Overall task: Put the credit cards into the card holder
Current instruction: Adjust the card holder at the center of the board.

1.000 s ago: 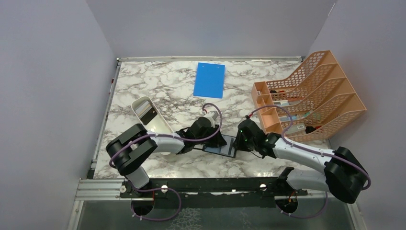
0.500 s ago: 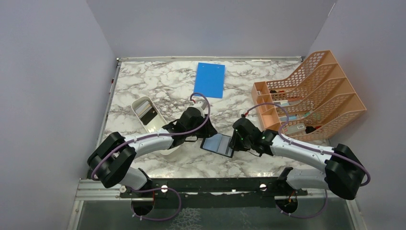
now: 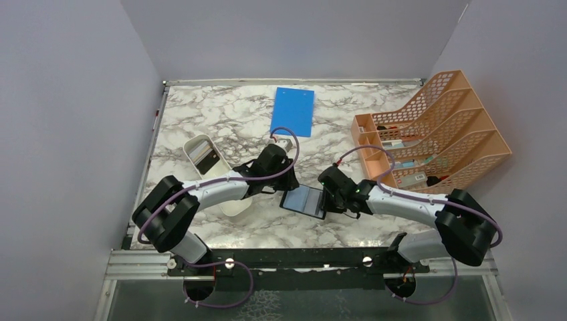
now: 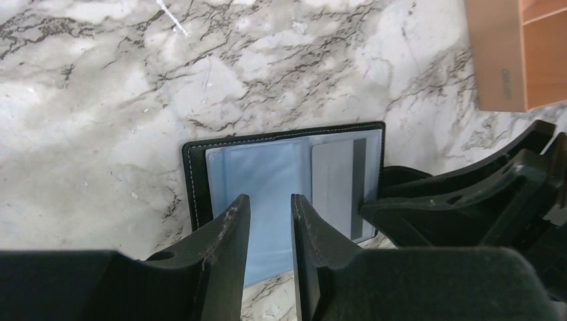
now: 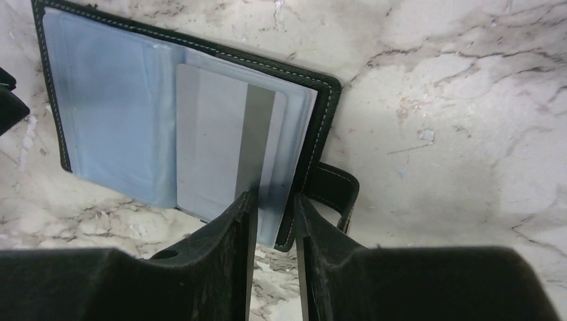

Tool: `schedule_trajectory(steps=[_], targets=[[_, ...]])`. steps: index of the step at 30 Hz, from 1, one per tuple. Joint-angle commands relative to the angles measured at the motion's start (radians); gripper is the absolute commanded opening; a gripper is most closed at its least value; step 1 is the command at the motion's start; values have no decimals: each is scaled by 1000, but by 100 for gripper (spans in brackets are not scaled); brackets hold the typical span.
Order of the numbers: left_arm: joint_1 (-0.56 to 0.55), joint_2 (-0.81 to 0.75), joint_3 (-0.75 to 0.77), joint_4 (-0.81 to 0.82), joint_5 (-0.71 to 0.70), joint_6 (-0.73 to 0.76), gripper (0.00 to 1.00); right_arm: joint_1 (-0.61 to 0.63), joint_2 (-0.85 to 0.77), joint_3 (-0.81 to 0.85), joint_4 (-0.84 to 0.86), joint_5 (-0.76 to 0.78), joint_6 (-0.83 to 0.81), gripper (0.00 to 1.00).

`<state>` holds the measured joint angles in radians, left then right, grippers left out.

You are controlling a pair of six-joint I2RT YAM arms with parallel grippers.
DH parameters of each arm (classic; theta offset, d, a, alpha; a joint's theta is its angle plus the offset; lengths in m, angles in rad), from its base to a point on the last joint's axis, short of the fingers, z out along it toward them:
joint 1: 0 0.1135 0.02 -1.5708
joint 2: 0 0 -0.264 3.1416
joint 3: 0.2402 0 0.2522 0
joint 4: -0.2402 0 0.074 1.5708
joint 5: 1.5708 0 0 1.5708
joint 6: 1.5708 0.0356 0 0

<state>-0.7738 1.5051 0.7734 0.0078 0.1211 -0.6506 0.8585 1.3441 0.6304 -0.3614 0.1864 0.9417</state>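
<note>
Open black card holder (image 3: 304, 200), grey card (image 5: 214, 140) inside, near marble counter's (image 3: 220, 120) front edge; left claw (image 4: 269, 214), right claw (image 5: 274, 207) slightly spread, empty.

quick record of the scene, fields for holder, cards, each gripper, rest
card holder: open flat on the table, grey-blue pockets up
card in holder: grey, dark stripe, on the snap-tab half
left gripper: near the holder, jaws narrowly apart, empty
right gripper: at the card's edge, jaws narrowly apart
white tray: left of the holder, cards inside
also: blue board, orange rack
</note>
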Motion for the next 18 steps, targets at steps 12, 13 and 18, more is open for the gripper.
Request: schedule_trajectory(steps=[12,13,18], targets=[[4,7,-31,29,49,-9,33,-86,101,91,-68,193,-206,27],[4,-3,-34,33,47,-13,33,-86,89,105,-83,182,-209,28],[12,-115,-30,-10,-25,4,33,-80,-32,141,-97,64,-217,36]])
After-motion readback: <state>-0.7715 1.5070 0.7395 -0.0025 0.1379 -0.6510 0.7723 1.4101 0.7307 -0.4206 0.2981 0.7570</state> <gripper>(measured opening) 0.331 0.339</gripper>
